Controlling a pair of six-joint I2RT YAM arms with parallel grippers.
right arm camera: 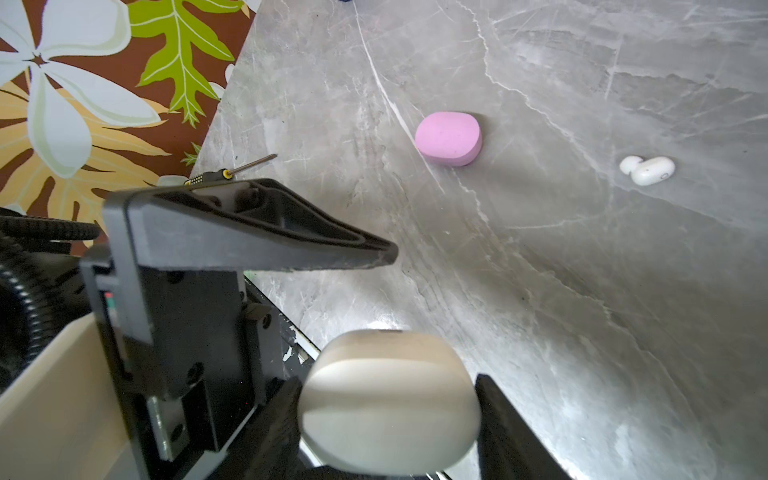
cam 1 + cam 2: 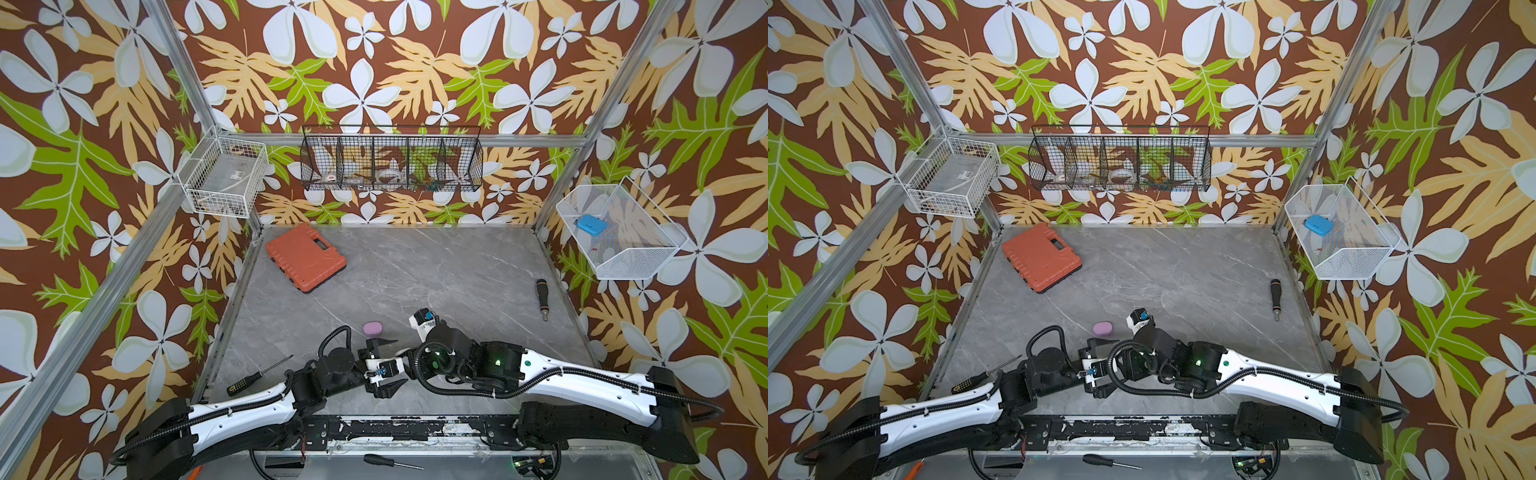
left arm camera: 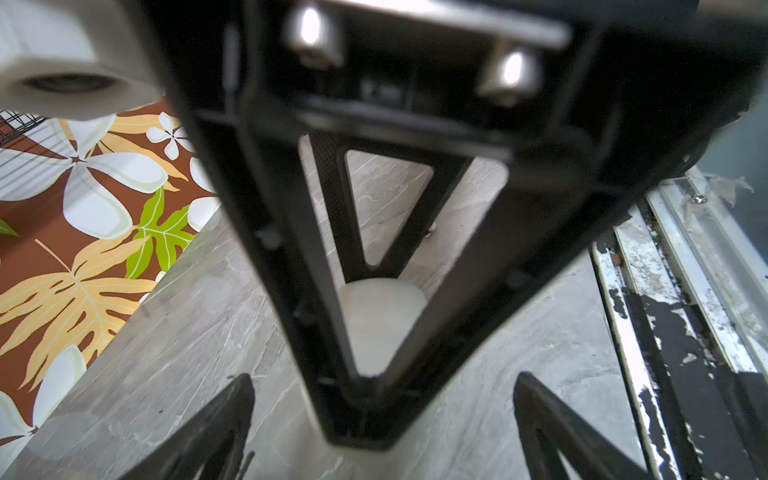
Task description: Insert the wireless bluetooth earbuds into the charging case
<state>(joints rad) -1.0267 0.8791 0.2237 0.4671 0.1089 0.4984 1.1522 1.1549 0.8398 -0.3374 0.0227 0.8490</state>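
Earbuds (image 1: 652,170) glossy white, rounded; white case (image 1: 388,399) smooth pebble.

One pink case (image 1: 449,139), one white case (image 1: 388,399), three screwdrivers (image 2: 542,299) (maybe two earbuds (image 1: 648,169)).

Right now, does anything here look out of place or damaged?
Yes. The black front rail has badly chipped paint. The white earbuds (how many is unclear) lie loose on the table, apart from the closed pink case, while the right tool grips the white case, which looks shut.
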